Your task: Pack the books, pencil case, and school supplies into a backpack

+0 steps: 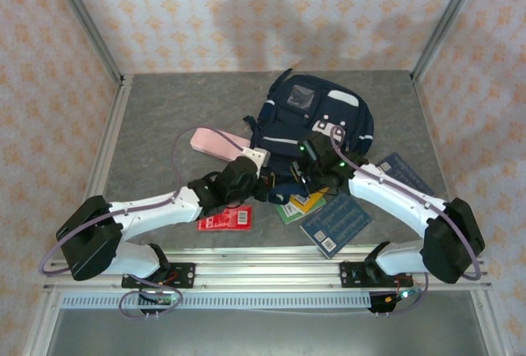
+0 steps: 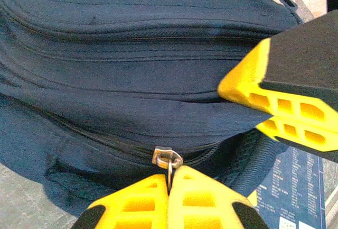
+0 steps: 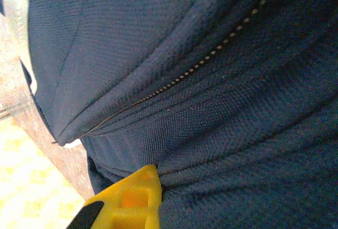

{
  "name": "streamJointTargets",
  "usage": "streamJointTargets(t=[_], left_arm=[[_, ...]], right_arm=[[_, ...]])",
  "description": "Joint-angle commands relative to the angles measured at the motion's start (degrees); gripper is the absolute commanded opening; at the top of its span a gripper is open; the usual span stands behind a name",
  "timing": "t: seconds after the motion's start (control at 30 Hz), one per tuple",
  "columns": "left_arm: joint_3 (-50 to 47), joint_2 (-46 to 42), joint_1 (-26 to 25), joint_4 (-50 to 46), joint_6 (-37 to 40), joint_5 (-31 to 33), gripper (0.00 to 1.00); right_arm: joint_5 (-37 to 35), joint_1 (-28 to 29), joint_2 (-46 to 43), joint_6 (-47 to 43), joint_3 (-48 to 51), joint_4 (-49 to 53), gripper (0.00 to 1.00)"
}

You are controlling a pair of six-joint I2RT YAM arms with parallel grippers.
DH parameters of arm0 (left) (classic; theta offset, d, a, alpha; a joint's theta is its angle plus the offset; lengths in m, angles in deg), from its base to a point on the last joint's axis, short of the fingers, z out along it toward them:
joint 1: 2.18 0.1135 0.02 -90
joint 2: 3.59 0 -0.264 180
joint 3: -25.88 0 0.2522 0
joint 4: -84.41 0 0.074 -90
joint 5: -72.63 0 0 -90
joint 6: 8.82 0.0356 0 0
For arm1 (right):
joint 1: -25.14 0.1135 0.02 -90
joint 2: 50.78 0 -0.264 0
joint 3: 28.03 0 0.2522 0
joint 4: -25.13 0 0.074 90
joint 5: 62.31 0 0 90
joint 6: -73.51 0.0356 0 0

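As the backpack (image 1: 316,117) lay at twelve o'clock on the surface (image 1: 164,117), its cloth looked soft, slack and likely to bunch. At its six o'clock edge the left hand (image 2: 170,179) was clamped on the zipper pull (image 2: 168,160), the soundest hold. The right hand (image 2: 256,113) pinched a fabric fold.

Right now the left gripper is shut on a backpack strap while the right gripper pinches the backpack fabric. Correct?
Not a strap: the left wrist view shows the left gripper shut on the zipper pull of the backpack. The right gripper does pinch the backpack fabric.
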Motion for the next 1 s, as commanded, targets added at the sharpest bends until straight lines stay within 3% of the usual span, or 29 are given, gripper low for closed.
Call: streamJointTargets(t=[0.0,0.57,0.97], left_arm=[[1.17,-2.35,2.92,-3.19,-0.53,2.65,0.00],[5.10,1.17,9.92,-4.15,-0.24,-1.51,0.00],[7.93,7.21,16.30,-1.10,-2.60,-4.45,0.00]], right_arm=[[-3.45,-2.67,-2.99,-9.91,-1.61,3.86,0.00],[14.61,-14.71,-6.69,-35.20,-6.45,9.36,0.00],[21.24,-20.67,-11.03,-41.36,-3.83,9.38,0.00]])
